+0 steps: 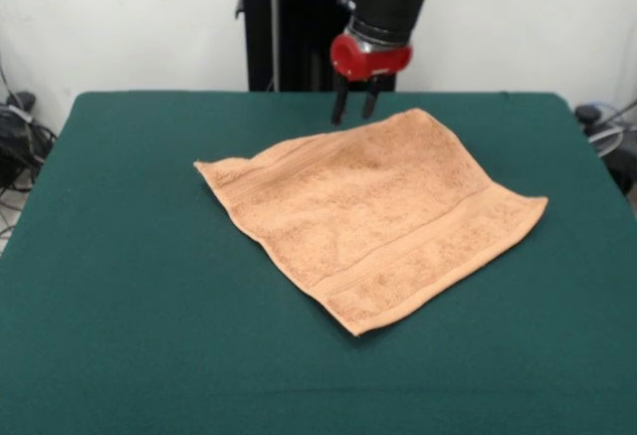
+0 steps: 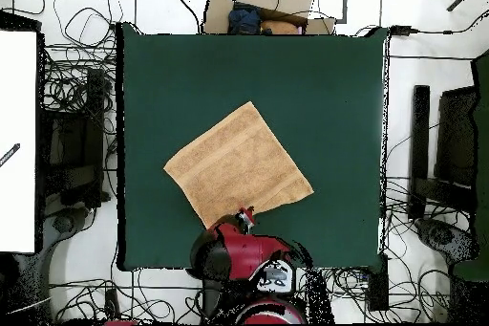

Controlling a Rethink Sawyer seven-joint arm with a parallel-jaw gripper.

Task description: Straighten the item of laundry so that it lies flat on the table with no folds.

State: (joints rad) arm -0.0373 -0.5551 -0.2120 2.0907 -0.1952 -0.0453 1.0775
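The peach-orange towel (image 1: 373,211) lies spread on the dark green table (image 1: 129,286), turned like a diamond, with a woven band near its front-right hem. It looks mostly flat, with slight rumpling toward the far edge. In the overhead view the towel (image 2: 237,163) sits a little left of the table's middle (image 2: 325,83). My gripper (image 1: 354,107) hangs just above the towel's far edge, apart from it, with its two dark fingers a small gap apart and nothing between them. In the overhead view the gripper (image 2: 245,217) is at the towel's edge nearest the base.
The black pedestal (image 1: 289,17) stands behind the table's far edge. Cables and equipment (image 2: 72,112) lie on the floor on both sides. A cardboard box (image 2: 272,2) sits beyond the table's far side in the overhead view.
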